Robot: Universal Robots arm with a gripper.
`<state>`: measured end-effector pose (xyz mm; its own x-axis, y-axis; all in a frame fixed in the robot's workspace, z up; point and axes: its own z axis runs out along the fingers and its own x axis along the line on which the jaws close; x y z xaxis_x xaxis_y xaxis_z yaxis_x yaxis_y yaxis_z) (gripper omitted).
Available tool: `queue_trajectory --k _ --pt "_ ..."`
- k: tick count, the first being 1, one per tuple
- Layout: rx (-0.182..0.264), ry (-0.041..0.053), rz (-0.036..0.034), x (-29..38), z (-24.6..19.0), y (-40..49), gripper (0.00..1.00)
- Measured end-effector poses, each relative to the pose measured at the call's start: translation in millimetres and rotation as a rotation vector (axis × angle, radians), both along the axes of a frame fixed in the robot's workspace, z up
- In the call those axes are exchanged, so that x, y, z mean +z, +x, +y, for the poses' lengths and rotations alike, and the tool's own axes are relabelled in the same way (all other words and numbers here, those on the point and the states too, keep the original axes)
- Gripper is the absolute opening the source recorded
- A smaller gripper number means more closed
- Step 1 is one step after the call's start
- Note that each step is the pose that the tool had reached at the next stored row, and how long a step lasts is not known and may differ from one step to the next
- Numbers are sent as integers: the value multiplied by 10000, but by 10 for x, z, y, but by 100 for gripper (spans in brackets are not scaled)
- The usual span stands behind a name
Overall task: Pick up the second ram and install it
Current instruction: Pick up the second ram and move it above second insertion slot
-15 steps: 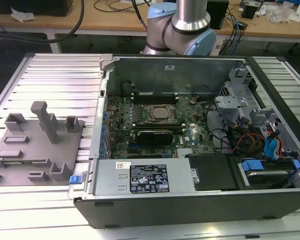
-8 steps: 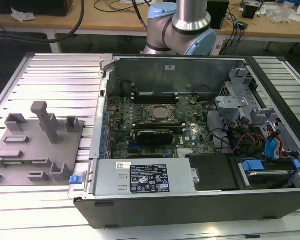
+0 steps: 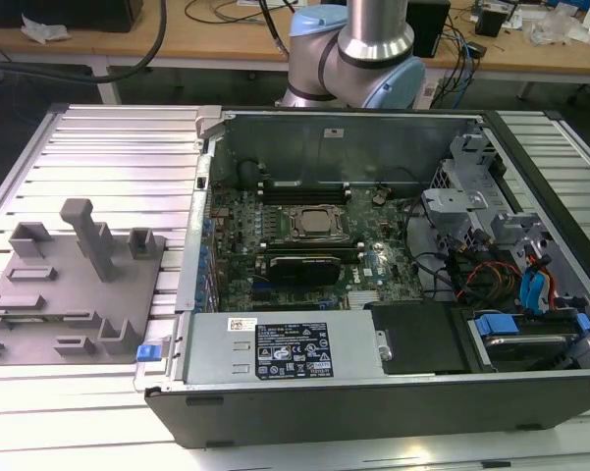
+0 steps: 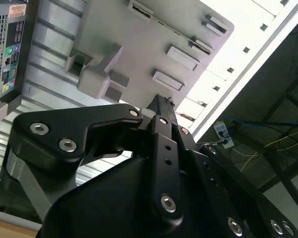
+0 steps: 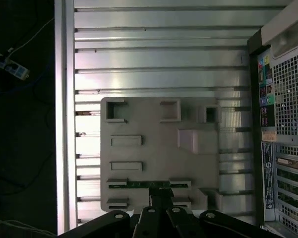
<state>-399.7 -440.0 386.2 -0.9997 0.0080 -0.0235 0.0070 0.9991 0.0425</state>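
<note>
The gripper [image 5: 160,196], clenched on nothing, hangs over the grey holder tray [image 5: 153,129]. Below, just past its tips, the second ram [image 5: 149,184] stands on edge along one tray edge, its long axis seemingly in line with the jaws' closing direction.

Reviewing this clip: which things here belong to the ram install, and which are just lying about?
Job: second ram standing in the grey holder tray; hand close by it; motherboard in the open computer case.
Lying about: power strip on the floor; cluttered workbench behind the arm.
</note>
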Motion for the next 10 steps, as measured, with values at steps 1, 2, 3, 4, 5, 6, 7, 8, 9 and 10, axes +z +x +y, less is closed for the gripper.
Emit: queue_trajectory --k 1,2,3,4,5,6,7,8,9,10 --pt "84 -2 -1 -1 0 0 11" --pt "282 -7 1 0 0 0 11" --pt "367 -8 0 0 0 0 11" --pt "488 -8 0 0 0 0 11" --pt "690 -10 -1 0 0 0 11" --pt "818 -12 0 0 0 0 11" --pt "1024 -12 -1 0 0 0 11" --pt "1242 -13 -1 0 0 0 11" --pt "1494 -12 -1 0 0 0 11" --pt "1662 -12 -1 0 0 0 11"
